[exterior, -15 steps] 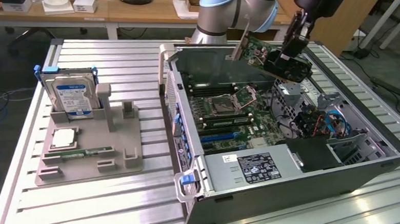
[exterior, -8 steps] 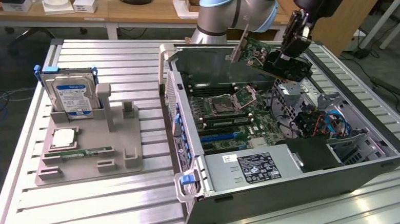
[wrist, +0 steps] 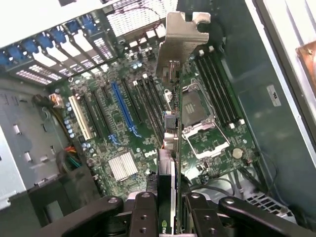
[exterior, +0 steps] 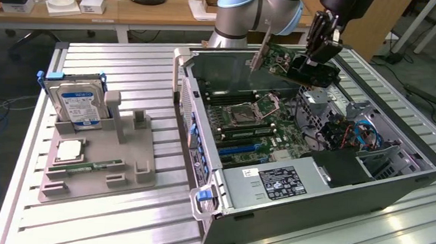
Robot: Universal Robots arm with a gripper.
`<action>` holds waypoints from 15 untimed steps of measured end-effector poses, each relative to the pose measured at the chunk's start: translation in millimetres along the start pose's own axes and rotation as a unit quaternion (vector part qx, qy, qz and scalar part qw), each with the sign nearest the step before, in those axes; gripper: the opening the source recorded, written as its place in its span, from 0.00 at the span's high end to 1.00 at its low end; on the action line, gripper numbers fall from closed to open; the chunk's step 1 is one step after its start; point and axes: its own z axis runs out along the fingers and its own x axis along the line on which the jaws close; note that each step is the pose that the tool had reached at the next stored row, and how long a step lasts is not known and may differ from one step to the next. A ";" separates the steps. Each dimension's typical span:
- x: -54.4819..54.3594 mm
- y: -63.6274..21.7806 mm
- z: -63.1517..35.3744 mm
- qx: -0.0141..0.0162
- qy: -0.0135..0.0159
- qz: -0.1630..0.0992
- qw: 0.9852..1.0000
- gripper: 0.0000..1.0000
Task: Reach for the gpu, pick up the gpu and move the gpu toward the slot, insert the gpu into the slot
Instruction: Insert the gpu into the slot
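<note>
Nearest to me, at the front end of the open case (exterior: 325,211), is the power supply (exterior: 274,183) with its label. Beside the case, on the exterior view's left, sits the grey holder tray (exterior: 95,188) with the hard drive (exterior: 77,106) standing in it. A bit further into the case you've got the motherboard (exterior: 255,127), fully exposed.

Over the far end of the case, well clear of the board, the gripper (exterior: 315,49) hangs with its jaws clamped on the gpu (exterior: 281,61). The card is tilted, bracket end away from the jaws. So I'd call this the carry step: picked up, not in any slot yet.

From the wrist view the gpu (wrist: 170,148) is edge-on above the board, beside the CPU socket (wrist: 200,116). The long blue slot (wrist: 123,111) lies off to one side of it, so seating it calls for shifting across, squaring the card up and a straight drop.

Room-wise it's wide open above the case. But the case walls and the cable bundle (exterior: 344,131) crowd the far corner, and the bracket has to clear the rear wall.
</note>
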 end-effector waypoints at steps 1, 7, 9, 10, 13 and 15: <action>0.0 0.1 0.0 0.001 0.000 -0.005 1.000 0.73; -0.1 0.0 1.5 0.005 0.000 -0.026 1.000 0.73; -0.1 0.0 1.5 0.005 0.000 -0.030 1.000 0.73; -0.1 0.0 1.5 0.005 0.000 -0.030 1.000 0.73; -0.1 0.0 1.5 0.005 0.000 -0.030 1.000 0.73; -0.1 0.0 1.6 0.005 0.000 -0.034 0.999 0.73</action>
